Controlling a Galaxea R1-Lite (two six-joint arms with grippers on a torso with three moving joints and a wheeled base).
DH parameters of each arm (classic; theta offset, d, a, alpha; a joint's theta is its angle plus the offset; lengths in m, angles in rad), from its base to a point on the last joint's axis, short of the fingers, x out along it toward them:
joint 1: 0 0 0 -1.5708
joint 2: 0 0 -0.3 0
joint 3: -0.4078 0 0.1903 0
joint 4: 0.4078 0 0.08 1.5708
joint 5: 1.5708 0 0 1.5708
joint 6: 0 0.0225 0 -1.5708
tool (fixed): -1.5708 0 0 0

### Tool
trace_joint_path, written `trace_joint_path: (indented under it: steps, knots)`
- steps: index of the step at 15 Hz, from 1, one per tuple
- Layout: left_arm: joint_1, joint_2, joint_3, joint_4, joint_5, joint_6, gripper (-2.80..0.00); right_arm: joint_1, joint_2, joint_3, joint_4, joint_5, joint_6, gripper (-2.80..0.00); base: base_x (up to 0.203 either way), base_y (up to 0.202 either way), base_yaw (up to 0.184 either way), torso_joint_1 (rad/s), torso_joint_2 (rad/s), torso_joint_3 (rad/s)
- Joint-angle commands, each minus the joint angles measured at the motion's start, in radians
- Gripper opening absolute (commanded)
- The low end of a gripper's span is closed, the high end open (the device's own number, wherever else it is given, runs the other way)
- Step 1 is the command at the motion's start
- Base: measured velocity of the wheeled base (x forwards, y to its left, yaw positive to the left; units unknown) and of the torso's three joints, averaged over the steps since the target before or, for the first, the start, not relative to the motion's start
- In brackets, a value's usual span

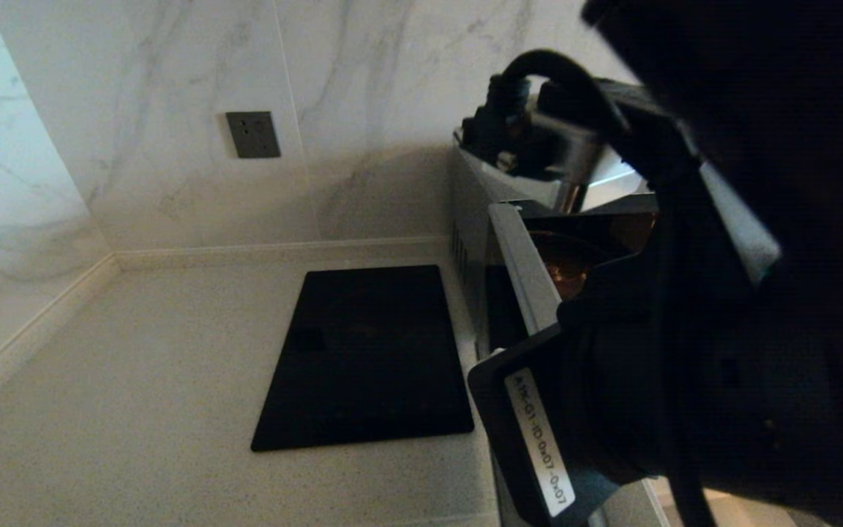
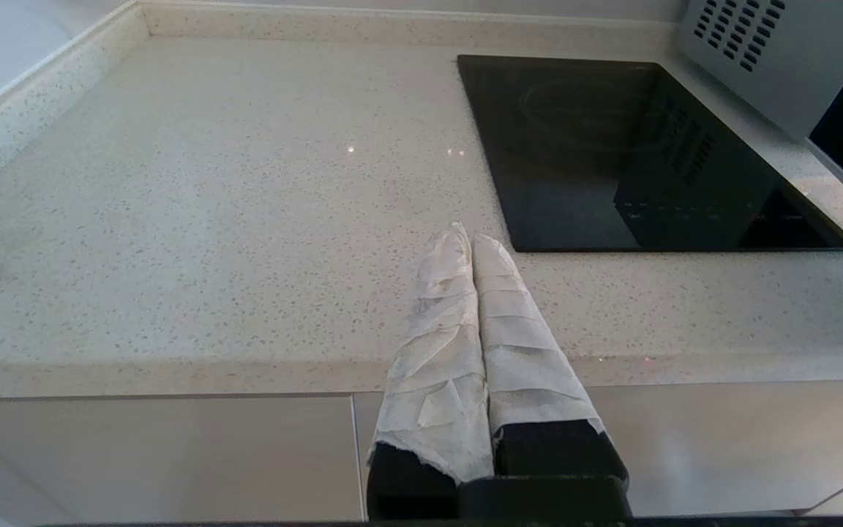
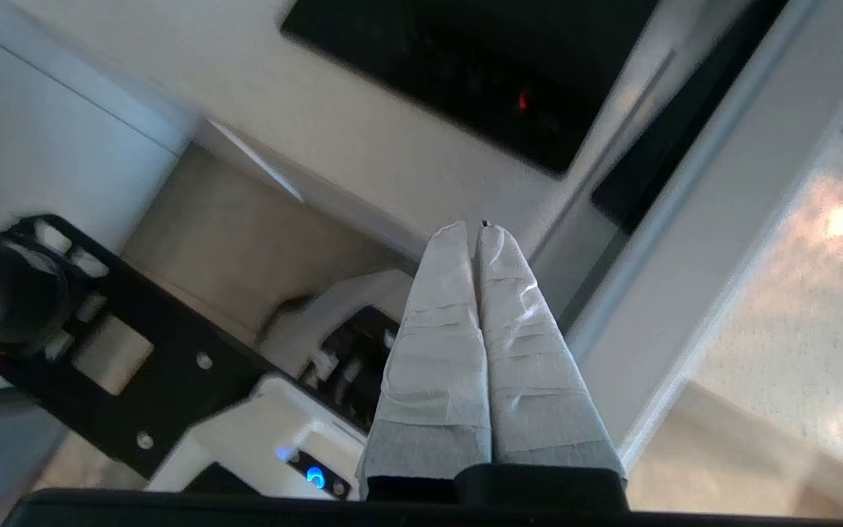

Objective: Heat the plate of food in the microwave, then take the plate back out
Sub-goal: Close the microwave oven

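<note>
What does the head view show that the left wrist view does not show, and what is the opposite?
Only the head view shows the wall socket, the marble wall and the right arm raised close in front of the microwave. Only the left wrist view shows the left gripper, shut and empty, above the counter's front edge, and the cabinet fronts below it. Both show the speckled counter, the flat black panel and the microwave's vented side.

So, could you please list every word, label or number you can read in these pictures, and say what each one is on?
"AJX-G1-10-0x07-0x07", roughly, some characters uncertain: white sticker on the black right arm housing in the head view.
Markings on the black panel: too faint to read.
Red glow on that panel in the right wrist view: no legible digits.
The microwave shows no readable text.
</note>
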Motion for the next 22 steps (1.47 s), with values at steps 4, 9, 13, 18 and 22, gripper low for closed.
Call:
trace_joint_path:
  steps: [4,9,13,18,22]
  knots:
    - [0.000,0.002,0.000,0.000,0.000,-0.001,-2.80,-0.002,0.050,0.003,0.136,-0.011,0.122,-2.80,0.000,0.000,0.000,0.000,0.00,0.000]
    - [0.000,0.002,0.000,0.000,0.000,-0.001,-2.80,-0.018,0.046,0.012,0.159,-0.069,0.167,-2.80,0.000,0.000,0.000,0.000,0.00,0.000]
    - [0.000,0.002,0.000,0.000,0.000,-0.001,-2.80,-0.034,0.042,0.013,0.175,-0.111,0.204,-2.80,0.000,0.000,0.000,0.000,0.00,0.000]
    - [0.000,0.002,0.000,0.000,0.000,-0.001,-2.80,-0.046,0.016,0.015,0.202,-0.112,0.234,-2.80,0.000,0.000,0.000,0.000,0.00,0.000]
    - [0.000,0.002,0.000,0.000,0.000,-0.001,-2.80,-0.069,-0.013,0.037,0.202,-0.112,0.238,-2.80,0.000,0.000,0.000,0.000,0.00,0.000]
